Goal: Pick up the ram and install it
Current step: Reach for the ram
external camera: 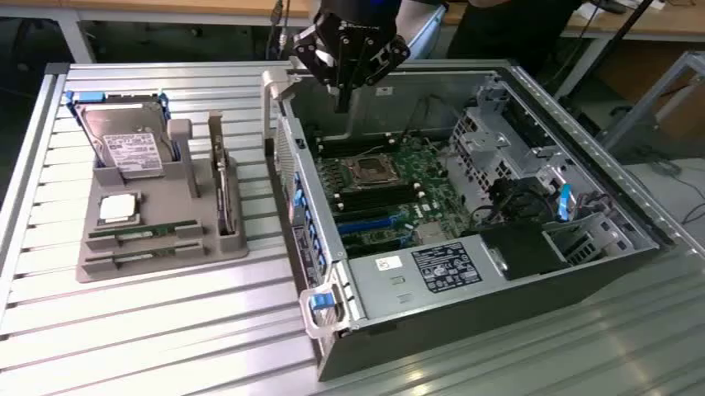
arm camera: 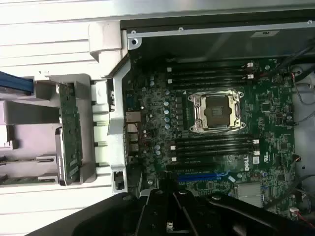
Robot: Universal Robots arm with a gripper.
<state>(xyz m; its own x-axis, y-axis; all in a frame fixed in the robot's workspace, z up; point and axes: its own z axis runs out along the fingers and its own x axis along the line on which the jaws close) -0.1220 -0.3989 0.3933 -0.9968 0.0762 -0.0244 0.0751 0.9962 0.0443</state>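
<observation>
The jaws are shut tight, tips together, with nothing between them. In the exterior view they hang over the far end of the open case (external camera: 474, 280), just inside its back wall and above the board (external camera: 385, 194). The wrist view looks down past them at the board (arm camera: 162, 108). The socket (arm camera: 216, 112) sits near its middle, with a bank of black slots (arm camera: 211, 73) on one side of it and another bank (arm camera: 214, 145) on the other.

The ram (external camera: 144, 233) is well apart from the jaws, out on the desk (external camera: 165, 338) to the exterior view's left of the case. It lies lengthwise in a groove at the near end of a grey tray (external camera: 220, 250). Its twin (external camera: 144, 256) lies in the next groove, just beside it and nearer the tray's edge. The same tray carries a square silver chip (external camera: 119, 208) behind the two sticks, a drive (external camera: 127, 147) propped at the far end, and an upright card (external camera: 224, 194) along the side nearest the case.
</observation>
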